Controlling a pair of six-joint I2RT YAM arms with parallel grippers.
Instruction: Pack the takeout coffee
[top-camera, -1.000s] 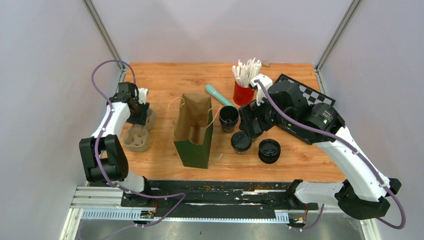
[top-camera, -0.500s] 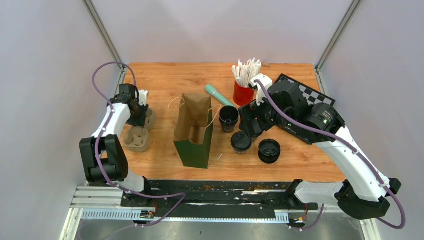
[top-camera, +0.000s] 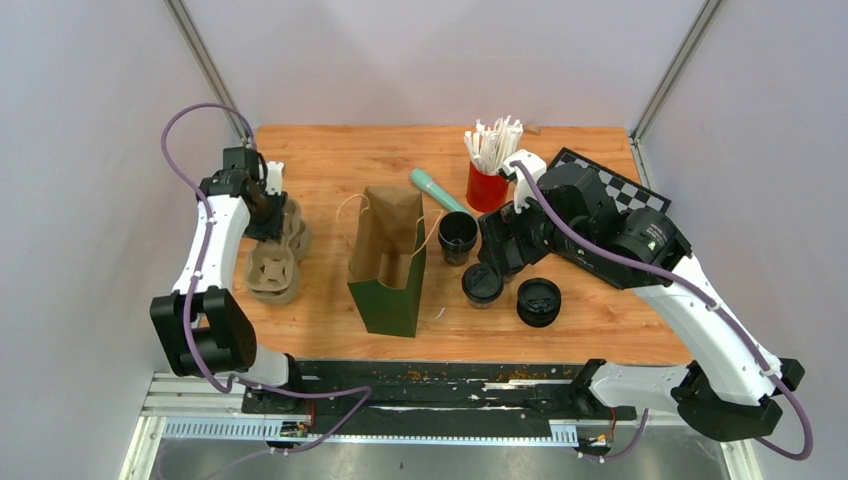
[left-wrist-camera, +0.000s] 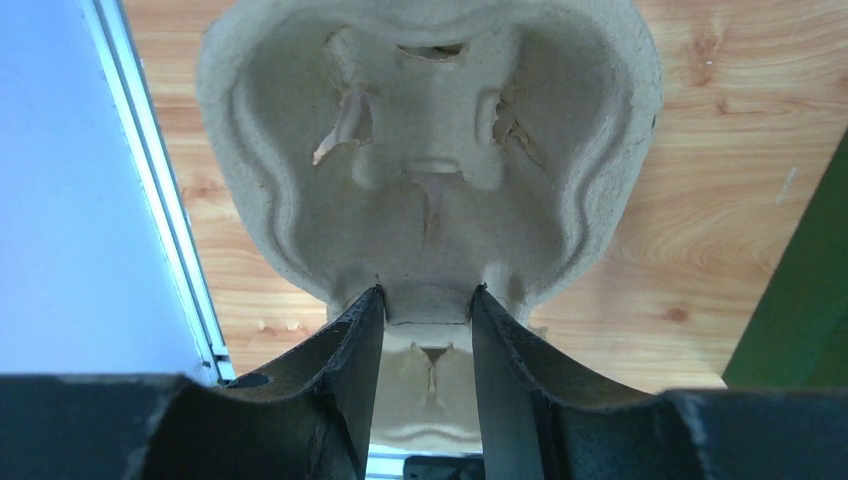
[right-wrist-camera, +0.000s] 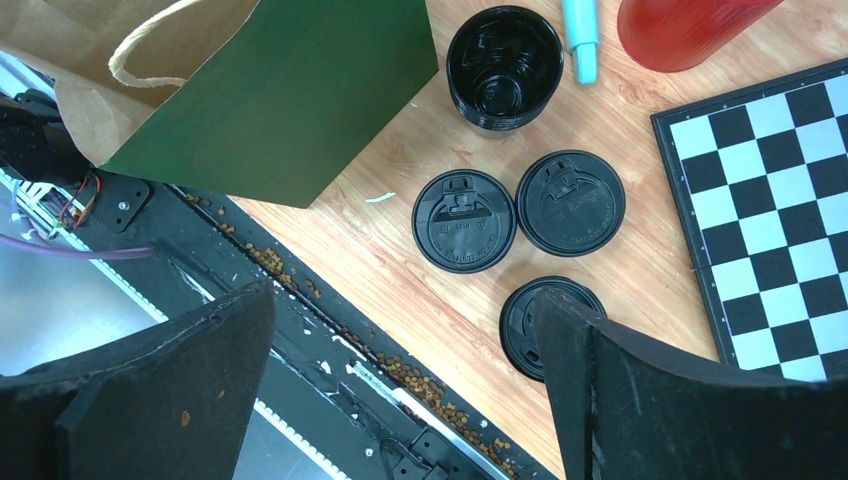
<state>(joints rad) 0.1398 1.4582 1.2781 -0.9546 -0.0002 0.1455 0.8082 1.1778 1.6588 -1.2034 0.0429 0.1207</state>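
Note:
A pulp cup carrier (top-camera: 275, 255) is held up above another at the table's left. My left gripper (top-camera: 266, 207) is shut on the carrier's middle ridge; in the left wrist view the jaws (left-wrist-camera: 427, 305) pinch that ridge, with one cup well (left-wrist-camera: 430, 150) ahead. A green paper bag (top-camera: 388, 262) stands open mid-table. An open black cup (top-camera: 458, 236) stands to its right, and black-lidded cups or lids (top-camera: 482, 284) (top-camera: 539, 301) sit nearer. My right gripper (top-camera: 500, 245) hovers open and empty above them. Its view shows the cup (right-wrist-camera: 504, 68) and three lids (right-wrist-camera: 464, 220).
A red cup of white stirrers (top-camera: 488, 180), a teal tube (top-camera: 435, 188) and a checkerboard (top-camera: 610, 190) are at the back right. The left wall rail (left-wrist-camera: 150, 180) runs close beside the carrier. The bag's green side (left-wrist-camera: 800, 290) is just to the carrier's right.
My left arm has moved up, still holding the carrier, lifting it above the other. The right arm has barely moved.

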